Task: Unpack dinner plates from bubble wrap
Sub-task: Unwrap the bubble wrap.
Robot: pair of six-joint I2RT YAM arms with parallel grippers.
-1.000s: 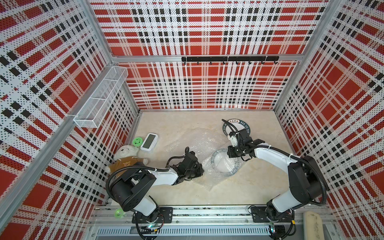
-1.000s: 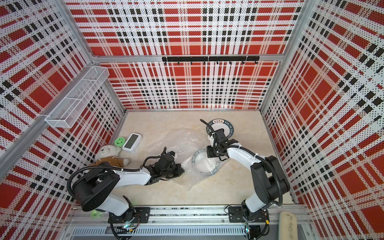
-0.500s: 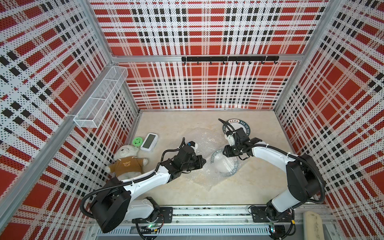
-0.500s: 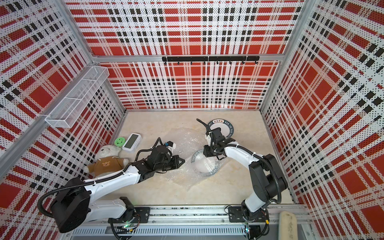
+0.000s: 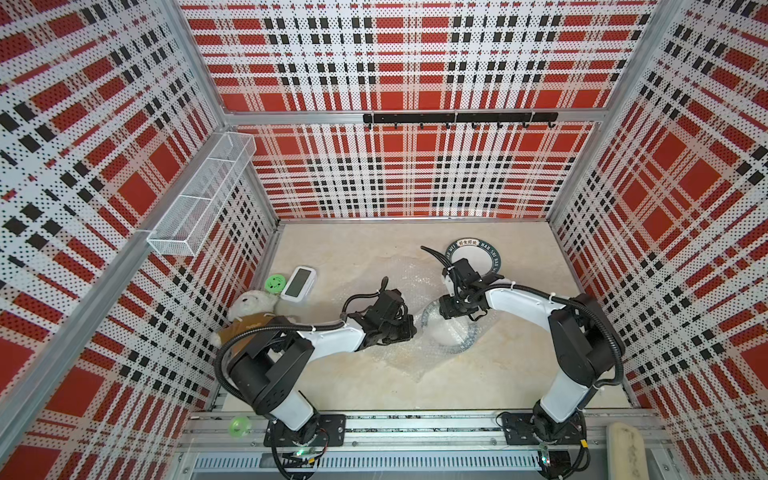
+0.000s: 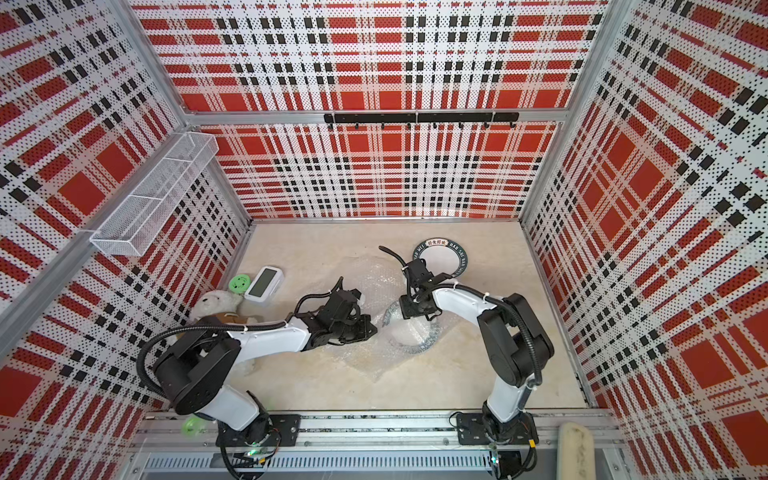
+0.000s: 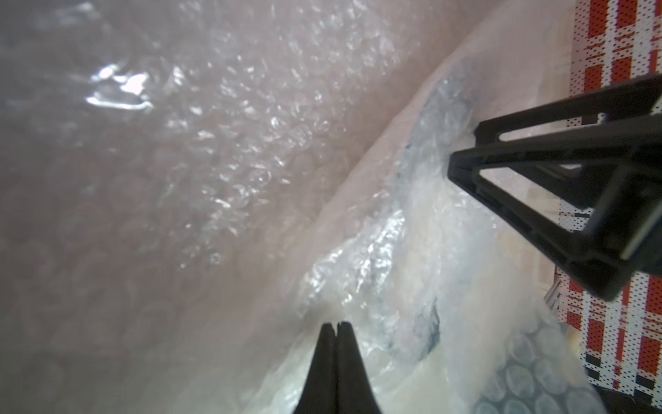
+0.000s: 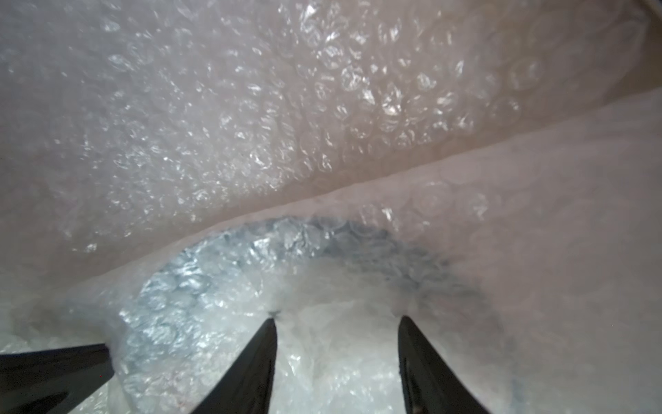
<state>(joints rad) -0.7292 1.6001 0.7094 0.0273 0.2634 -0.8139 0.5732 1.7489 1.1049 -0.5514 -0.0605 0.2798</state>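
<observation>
The left end effector (image 7: 336, 325) is closed tip to tip at the 9 o'clock edge of the wrapped plate (image 5: 448, 333), a round, dark-rimmed white dish seen through the film. An edge of film may be nipped between the tips, but the wrist view is too blurred to tell.

The right end effector (image 8: 336, 319) stands about half open and grips nothing. Both fingertips (image 8: 267, 335) press on the clear small-bubble plastic bubble wrap (image 5: 395, 353) over that plate's 12 o'clock side.

The wrapped plate lies near the middle of the beige stone-look table (image 5: 353, 382). At its 1 o'clock a bare plate (image 5: 478, 257), white with a dark lettered band, lies flat, partly hidden by the right arm's wrist.

At the table's 9 o'clock edge are a small green disc (image 5: 274, 283), a white digital clock (image 5: 298, 283) and a cream teddy bear (image 5: 249, 303). The left arm crosses over the bear.
</observation>
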